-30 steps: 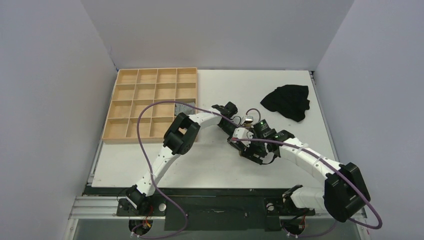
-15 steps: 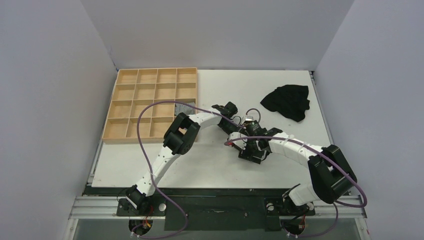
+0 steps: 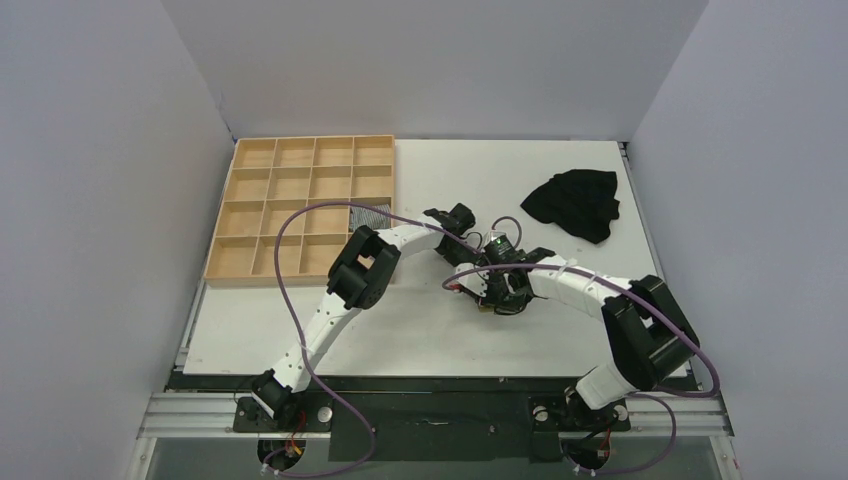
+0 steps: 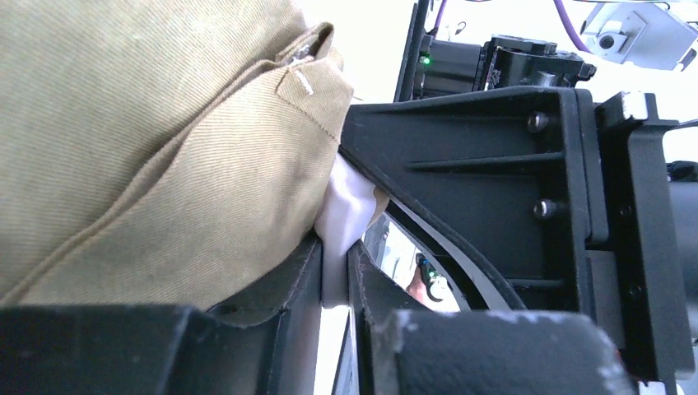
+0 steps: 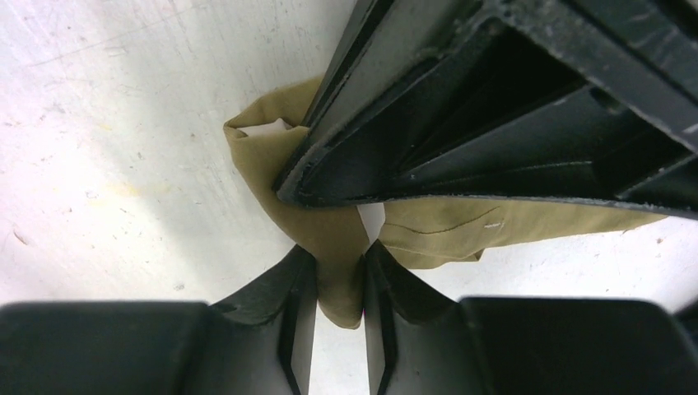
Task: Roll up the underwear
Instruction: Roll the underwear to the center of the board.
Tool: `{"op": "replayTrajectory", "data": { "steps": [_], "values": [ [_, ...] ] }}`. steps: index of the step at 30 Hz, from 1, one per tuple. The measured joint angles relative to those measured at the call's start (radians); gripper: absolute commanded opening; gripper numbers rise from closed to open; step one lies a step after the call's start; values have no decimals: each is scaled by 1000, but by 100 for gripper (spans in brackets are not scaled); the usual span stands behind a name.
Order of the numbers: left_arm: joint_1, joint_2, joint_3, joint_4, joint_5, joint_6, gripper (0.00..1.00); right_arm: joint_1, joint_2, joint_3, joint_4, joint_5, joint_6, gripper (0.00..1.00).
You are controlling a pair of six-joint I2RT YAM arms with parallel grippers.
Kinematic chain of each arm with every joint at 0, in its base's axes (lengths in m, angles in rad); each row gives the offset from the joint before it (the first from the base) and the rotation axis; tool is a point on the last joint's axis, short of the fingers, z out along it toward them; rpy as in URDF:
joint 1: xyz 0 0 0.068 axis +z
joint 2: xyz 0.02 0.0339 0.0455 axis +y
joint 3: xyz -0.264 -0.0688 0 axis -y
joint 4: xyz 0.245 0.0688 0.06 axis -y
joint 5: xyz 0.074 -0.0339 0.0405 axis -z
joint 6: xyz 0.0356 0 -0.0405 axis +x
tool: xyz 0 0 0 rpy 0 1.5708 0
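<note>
The olive-khaki underwear (image 4: 148, 140) fills the left of the left wrist view as a bunched fold. My left gripper (image 4: 336, 257) is shut on its cream-white panel (image 4: 346, 202). In the right wrist view the underwear (image 5: 263, 156) lies on the white table. My right gripper (image 5: 339, 267) is shut on a hanging olive fold there, with the left gripper's black finger (image 5: 494, 107) just above. From above, the left gripper (image 3: 470, 265) and right gripper (image 3: 495, 290) meet mid-table and hide almost all of the garment.
A wooden compartment tray (image 3: 313, 141) sits at the back left, with a small grey striped cloth roll (image 3: 368, 215) in one cell. A black garment (image 3: 575, 203) lies at the back right. Purple cables loop over both arms.
The right arm has lowered its gripper a little. Its jaws have closed from wide onto the olive fold. The left arm has stayed in place.
</note>
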Motion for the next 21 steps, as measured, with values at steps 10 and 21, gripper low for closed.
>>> {"op": "replayTrajectory", "data": {
  "steps": [10, 21],
  "values": [
    [18, -13, 11, -25, 19, 10, 56, -45, 71, 85, -94, -86, -35, 2],
    [72, -43, 10, -47, 0, 29, 70, -82, 82, 107, -69, -205, -42, 0]
  ]
}}
